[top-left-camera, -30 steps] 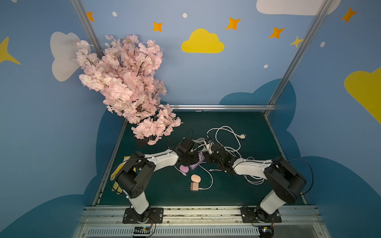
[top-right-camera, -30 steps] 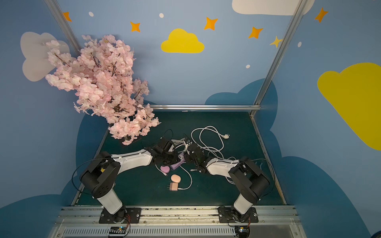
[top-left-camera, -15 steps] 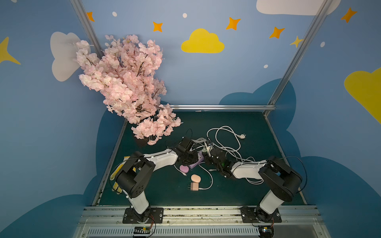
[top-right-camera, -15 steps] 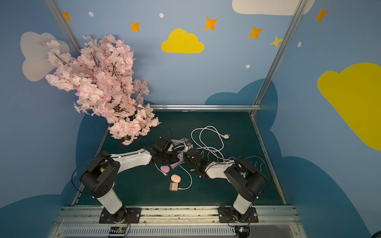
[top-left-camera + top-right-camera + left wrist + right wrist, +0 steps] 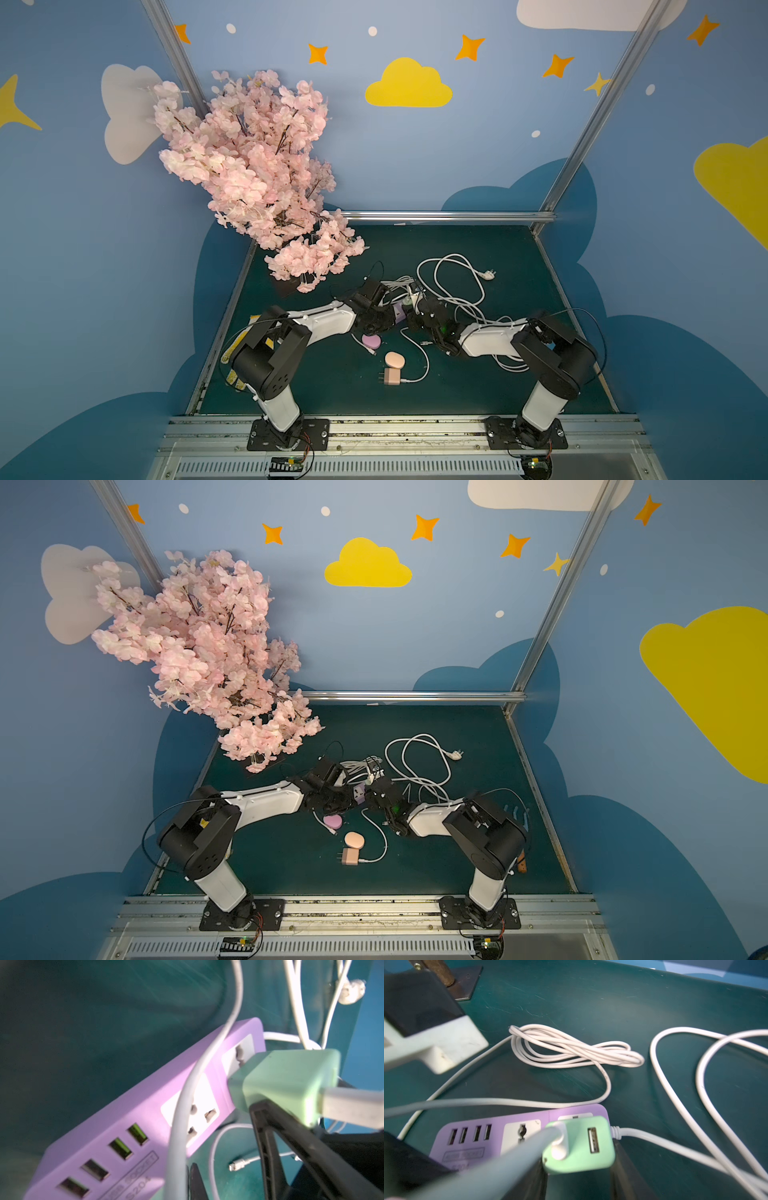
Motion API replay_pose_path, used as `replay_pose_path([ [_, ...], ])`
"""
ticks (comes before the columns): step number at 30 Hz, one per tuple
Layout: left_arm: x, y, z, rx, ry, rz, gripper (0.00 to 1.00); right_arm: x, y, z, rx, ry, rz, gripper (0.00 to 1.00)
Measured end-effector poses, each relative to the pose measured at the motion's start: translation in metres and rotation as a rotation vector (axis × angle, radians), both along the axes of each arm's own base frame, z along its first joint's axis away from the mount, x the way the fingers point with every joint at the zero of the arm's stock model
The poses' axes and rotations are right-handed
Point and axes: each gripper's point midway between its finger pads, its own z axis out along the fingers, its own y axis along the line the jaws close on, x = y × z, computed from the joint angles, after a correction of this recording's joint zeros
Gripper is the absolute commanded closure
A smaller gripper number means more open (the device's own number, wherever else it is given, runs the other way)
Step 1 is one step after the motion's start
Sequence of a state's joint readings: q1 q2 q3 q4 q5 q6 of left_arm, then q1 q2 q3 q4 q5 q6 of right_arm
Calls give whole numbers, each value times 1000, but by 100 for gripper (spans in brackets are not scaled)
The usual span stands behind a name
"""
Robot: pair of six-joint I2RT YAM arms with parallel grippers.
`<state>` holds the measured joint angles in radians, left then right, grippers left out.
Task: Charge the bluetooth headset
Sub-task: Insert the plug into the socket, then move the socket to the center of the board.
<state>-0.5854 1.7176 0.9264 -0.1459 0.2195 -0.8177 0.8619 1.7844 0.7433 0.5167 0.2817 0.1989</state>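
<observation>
The right gripper [image 5: 579,1165], fingers [image 5: 623,1167] part-open, clamps the charger [image 5: 577,1142] at the strip's [image 5: 128,1118] end socket. The left gripper [image 5: 192,1180] is clenched beside a cable [image 5: 178,1126]; whether it pinches it, I cannot tell. The purple case [image 5: 371,340] and peach case [image 5: 394,359] lie mid-desk [image 5: 332,395], towards its front edge

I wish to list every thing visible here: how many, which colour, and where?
strip: one, purple, table centre
green charger: one, green, at strip's end socket
pink charger: one, pink, front centre, cable attached
peach case: one, peach, beside pink charger
purple case: one, purple, by left arm
cables: several, white, around strip
tree: one, pink, back left
table: one, dark green
left gripper: one, black, shut, beside strip
right gripper: one, black, shut on green charger
</observation>
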Motion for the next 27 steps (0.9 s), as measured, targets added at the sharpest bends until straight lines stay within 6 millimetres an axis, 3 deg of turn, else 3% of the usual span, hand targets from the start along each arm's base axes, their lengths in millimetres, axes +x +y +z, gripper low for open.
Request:
replay_pose_path([
  [6, 25, 23, -3, 12, 4, 47, 93, 27, 24, 1, 3, 20, 87, 100],
  [14, 75, 28, 43, -36, -121, 70, 90, 56, 44, 1, -12, 38, 141, 100],
  [20, 78, 32, 45, -35, -134, 68, 91, 60, 48, 2, -29, 50, 152, 99],
  [27, 64, 48, 20, -3, -72, 86, 91, 58, 47, 8, -21, 66, 172, 69],
])
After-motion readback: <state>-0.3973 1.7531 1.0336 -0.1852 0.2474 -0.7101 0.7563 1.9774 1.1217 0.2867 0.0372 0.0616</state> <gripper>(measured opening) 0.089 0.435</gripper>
